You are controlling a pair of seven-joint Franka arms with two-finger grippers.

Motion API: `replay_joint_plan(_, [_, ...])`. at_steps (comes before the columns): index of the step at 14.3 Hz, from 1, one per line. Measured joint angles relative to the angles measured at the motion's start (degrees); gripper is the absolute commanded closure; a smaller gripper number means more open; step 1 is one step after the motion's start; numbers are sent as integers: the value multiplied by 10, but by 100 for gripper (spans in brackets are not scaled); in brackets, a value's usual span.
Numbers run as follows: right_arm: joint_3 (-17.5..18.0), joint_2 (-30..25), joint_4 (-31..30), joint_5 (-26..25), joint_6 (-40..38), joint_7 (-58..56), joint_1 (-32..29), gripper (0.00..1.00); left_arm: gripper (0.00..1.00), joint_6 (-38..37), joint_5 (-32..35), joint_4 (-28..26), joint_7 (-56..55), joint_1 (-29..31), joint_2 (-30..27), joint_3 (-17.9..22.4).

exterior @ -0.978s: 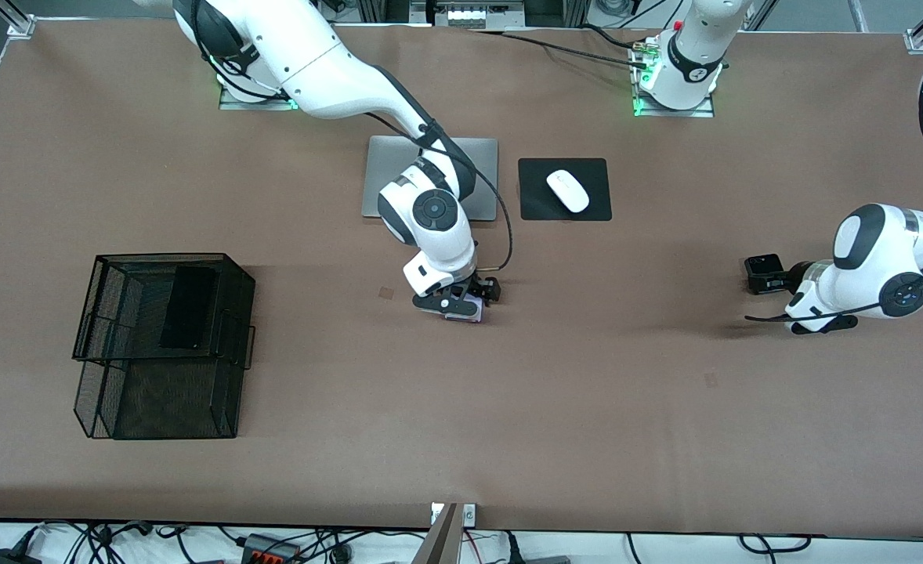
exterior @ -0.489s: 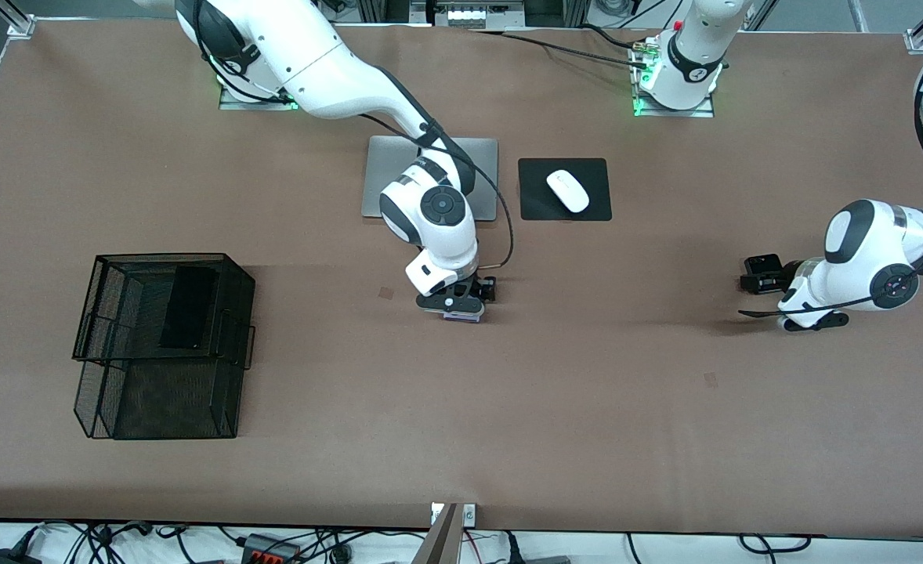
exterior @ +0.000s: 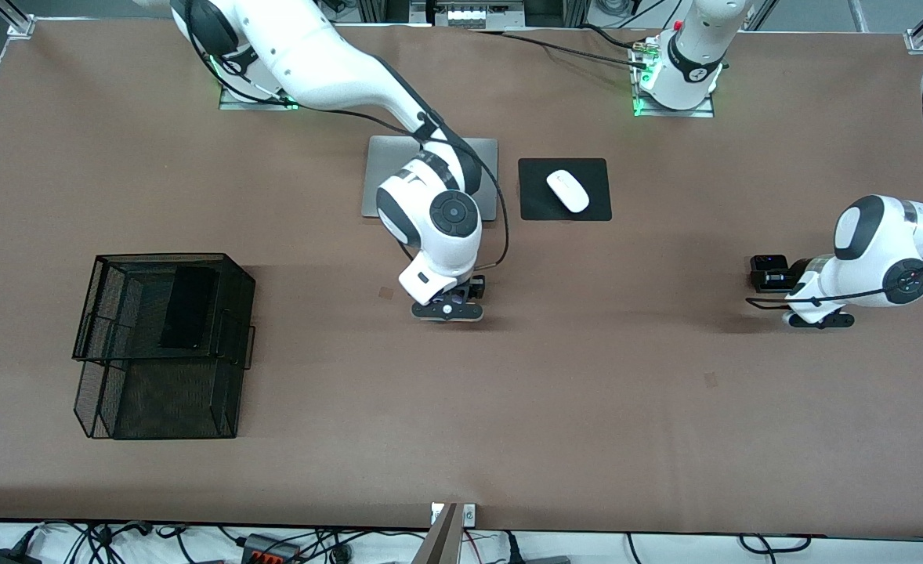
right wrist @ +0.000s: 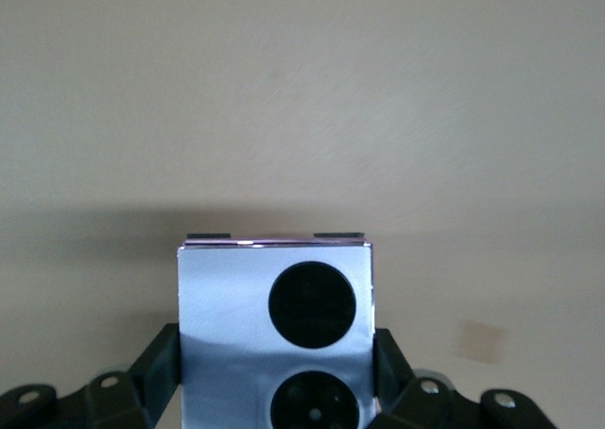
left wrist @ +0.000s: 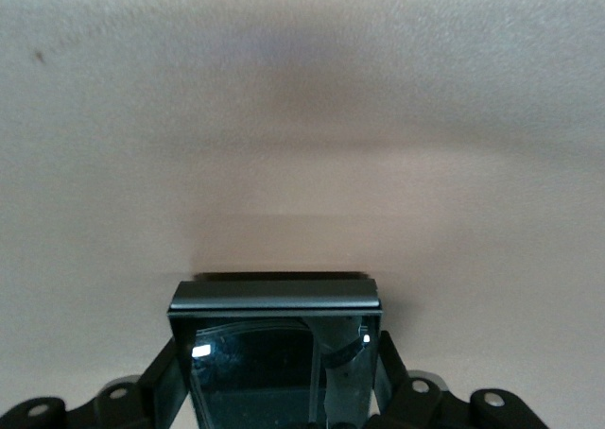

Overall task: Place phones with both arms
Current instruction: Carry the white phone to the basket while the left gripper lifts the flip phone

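My right gripper (exterior: pixel 447 311) (right wrist: pixel 274 372) is over the middle of the table, shut on the lavender-white phone (right wrist: pixel 222 297) with two black circles. The hand hides that phone in the front view. Toward the left arm's end of the table, my left gripper (exterior: pixel 776 280) (left wrist: pixel 279 382) is shut on the small black flip phone (exterior: pixel 767 263) (left wrist: pixel 274 301). Dark fingers (left wrist: pixel 163 391) press each side of it. The long slim black phone (exterior: pixel 187 307) lies in the upper tier of the black mesh basket (exterior: pixel 117 392) toward the right arm's end.
A silver laptop (exterior: pixel 387 188) lies closed near the robots' bases, partly under the right arm. Beside it a white mouse (exterior: pixel 567 190) rests on a black pad (exterior: pixel 536 204). Brown tabletop (exterior: pixel 587 407) stretches between the basket and the grippers.
Both grippers have closed on their phones. The right hand has shifted over the lavender phone and now covers it. The left hand has turned slightly with the black flip phone.
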Motion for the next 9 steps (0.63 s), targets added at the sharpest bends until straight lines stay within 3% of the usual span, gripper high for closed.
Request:
replay_joint_plan(5, [-4, -114, -40, 0, -109, -174, -136, 77, 75, -104, -4, 59, 0, -11, -1, -84])
replay_joint_plan(9, [-4, -200, -136, 0, -129, -314, -255, 76, 76, -126, -69, 114, -15, -117, 0, -108])
